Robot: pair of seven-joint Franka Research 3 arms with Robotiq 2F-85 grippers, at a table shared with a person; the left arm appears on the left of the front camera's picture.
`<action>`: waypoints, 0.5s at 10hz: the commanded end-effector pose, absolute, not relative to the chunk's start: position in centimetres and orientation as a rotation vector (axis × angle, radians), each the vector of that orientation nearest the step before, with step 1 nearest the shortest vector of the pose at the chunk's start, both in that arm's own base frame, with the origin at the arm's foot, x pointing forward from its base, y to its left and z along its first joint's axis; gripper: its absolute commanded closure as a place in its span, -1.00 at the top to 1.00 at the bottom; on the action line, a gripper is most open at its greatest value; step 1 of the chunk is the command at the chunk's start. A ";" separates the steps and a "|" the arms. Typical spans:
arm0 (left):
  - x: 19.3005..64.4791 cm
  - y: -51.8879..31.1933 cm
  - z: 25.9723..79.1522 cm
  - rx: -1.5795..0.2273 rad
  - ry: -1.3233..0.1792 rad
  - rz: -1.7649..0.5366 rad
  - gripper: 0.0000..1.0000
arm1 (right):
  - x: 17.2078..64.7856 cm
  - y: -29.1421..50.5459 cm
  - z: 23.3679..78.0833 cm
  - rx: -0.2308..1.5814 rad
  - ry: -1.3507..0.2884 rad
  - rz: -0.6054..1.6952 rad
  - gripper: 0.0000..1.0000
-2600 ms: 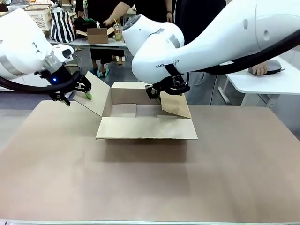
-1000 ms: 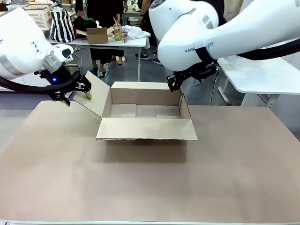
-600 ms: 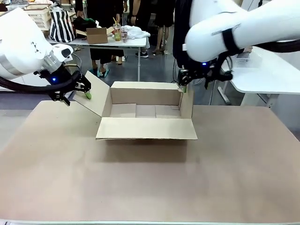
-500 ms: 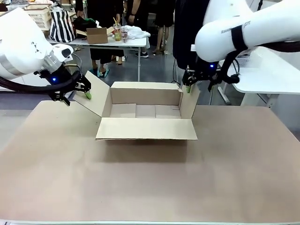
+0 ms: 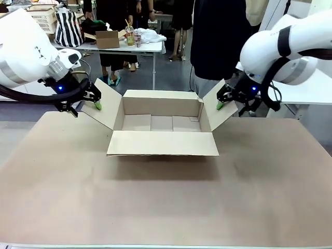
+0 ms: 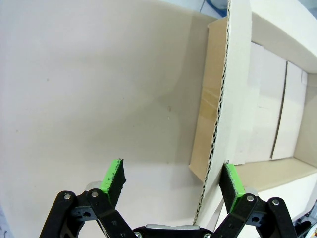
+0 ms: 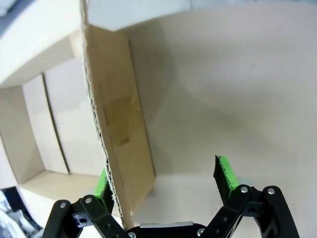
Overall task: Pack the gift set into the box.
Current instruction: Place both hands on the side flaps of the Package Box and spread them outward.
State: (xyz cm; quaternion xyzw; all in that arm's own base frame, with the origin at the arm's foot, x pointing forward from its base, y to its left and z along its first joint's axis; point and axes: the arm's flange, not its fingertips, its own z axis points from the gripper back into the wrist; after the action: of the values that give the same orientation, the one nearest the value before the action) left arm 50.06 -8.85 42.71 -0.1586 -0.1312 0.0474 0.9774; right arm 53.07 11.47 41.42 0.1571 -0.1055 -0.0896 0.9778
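Box [image 5: 161,104] shows bare floor [image 5: 162,123]; left pincer [image 5: 97,103] and right pincer [image 5: 222,103], spread wide, straddle its flaps [image 5: 106,110].

Box [image 5: 162,143] floor partly behind its flap

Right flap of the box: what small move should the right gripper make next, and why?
Probably nudge the right flap a bit further outward with the right gripper. Its jaws are open, the flap leans on one pad only, so it may spring back over the empty box.
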 end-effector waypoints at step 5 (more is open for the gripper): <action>50.0 -8.9 42.8 -0.303 -0.270 0.107 1.00 | 53.4 12.4 41.9 0.280 -0.202 -0.131 1.00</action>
State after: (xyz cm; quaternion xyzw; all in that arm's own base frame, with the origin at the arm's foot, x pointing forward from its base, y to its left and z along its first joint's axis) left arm 50.06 -8.86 42.71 -0.1586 -0.1312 0.0473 0.9774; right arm 53.12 12.29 41.98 0.1476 -0.1066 -0.0693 0.9808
